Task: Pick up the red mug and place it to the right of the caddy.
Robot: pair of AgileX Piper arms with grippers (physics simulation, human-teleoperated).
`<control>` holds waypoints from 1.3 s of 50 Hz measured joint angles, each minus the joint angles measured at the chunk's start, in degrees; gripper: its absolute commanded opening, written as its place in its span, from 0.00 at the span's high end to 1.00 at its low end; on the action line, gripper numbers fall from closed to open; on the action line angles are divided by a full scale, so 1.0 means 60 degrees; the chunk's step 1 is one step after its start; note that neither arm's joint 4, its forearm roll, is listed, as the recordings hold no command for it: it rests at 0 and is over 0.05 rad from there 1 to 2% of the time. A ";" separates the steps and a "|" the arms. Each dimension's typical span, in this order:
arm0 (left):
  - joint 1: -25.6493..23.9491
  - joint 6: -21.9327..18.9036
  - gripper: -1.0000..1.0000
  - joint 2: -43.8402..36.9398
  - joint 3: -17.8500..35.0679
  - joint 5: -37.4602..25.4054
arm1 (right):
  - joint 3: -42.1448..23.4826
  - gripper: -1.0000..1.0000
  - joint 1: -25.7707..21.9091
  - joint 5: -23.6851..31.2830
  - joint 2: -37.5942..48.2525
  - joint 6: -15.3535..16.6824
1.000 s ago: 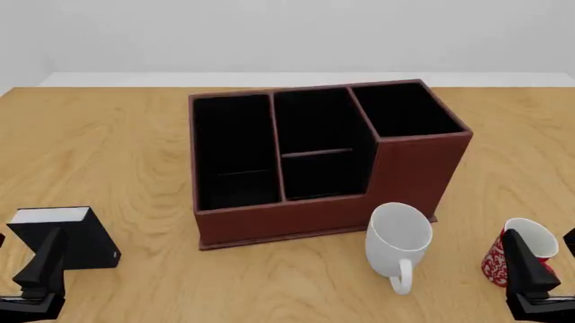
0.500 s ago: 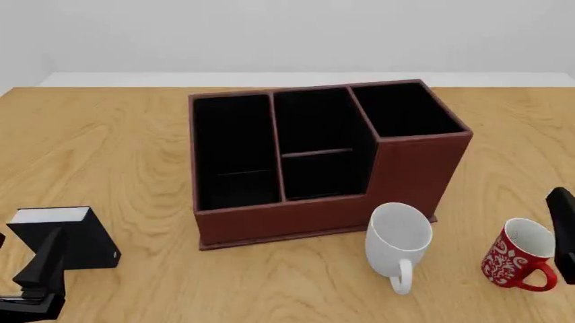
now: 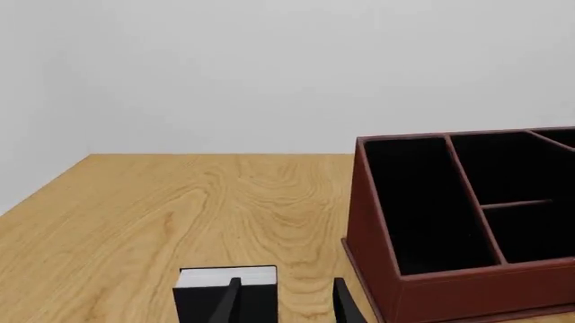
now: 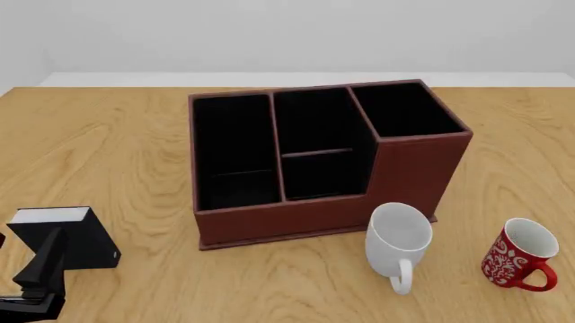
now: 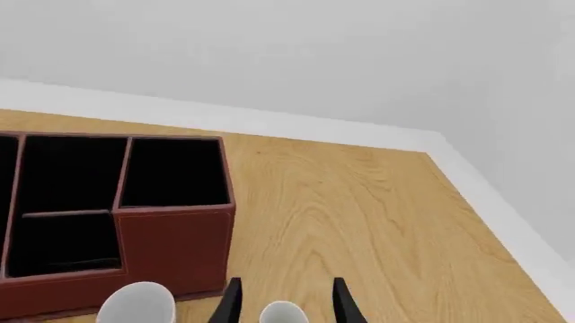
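The red mug (image 4: 518, 261) with its white swirls stands upright on the table, right of and nearer than the caddy (image 4: 314, 161), its handle pointing to the near right. In the right wrist view only its white rim (image 5: 284, 312) shows, low between the fingers of my right gripper (image 5: 285, 304), which is open and to the right of it. My right gripper is out of the front view. At the near left edge my left gripper (image 4: 38, 272) is open, with nothing between its fingers (image 3: 225, 306).
A plain white mug (image 4: 398, 241) stands just in front of the caddy's taller right end, left of the red mug. A small black box with a white top (image 4: 64, 235) sits right beside my left gripper. The table's far edge meets a white wall.
My right gripper, which stood in front of the red mug, has drawn away to the right and out of the front view. The mug now shows whole, in the same place.
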State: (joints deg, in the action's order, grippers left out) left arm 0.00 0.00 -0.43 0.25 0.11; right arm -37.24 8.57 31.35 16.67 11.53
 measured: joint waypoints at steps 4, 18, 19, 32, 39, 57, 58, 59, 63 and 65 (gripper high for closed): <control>0.0000 0.0000 0.00 0.0000 0.0000 0.0000 | -0.0239 0.00 0.0062 0.0347 0.0295 0.0122; 0.0000 0.0000 0.00 0.0000 0.0000 0.0000 | -0.0111 0.00 0.0465 0.1206 0.0652 0.0464; 0.0000 0.0000 0.00 0.0000 0.0000 0.0000 | -0.0083 0.00 0.0494 0.1259 0.0645 0.0463; 0.0000 0.0000 0.00 0.0000 0.0000 0.0000 | 0.0482 0.00 0.0891 0.1760 0.0347 0.0472; 0.0000 0.0000 0.00 0.0000 0.0000 0.0000 | 0.0865 0.00 0.0985 0.1793 0.0248 0.0430; 0.0000 0.0000 0.00 0.0001 0.0000 0.0000 | 0.2106 0.00 0.1110 0.1028 0.0457 0.0141; 0.0000 0.0000 0.00 0.0001 0.0000 0.0000 | 0.2163 0.00 0.1120 0.0973 0.0487 0.0135; 0.0000 0.0001 0.00 0.0001 0.0000 0.0000 | 0.2217 0.00 0.1130 0.0918 0.0518 0.0127; 0.0000 0.0000 0.00 0.0001 0.0000 0.0000 | 0.2431 0.00 0.1164 0.0699 0.0646 0.0083; 0.0000 0.0000 0.00 0.0001 0.0000 0.0000 | 0.2528 0.00 0.1182 0.0593 0.0716 0.0052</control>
State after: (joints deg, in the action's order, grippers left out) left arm 0.00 0.00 -0.43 0.25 0.11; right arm -22.08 15.66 34.90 20.96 11.84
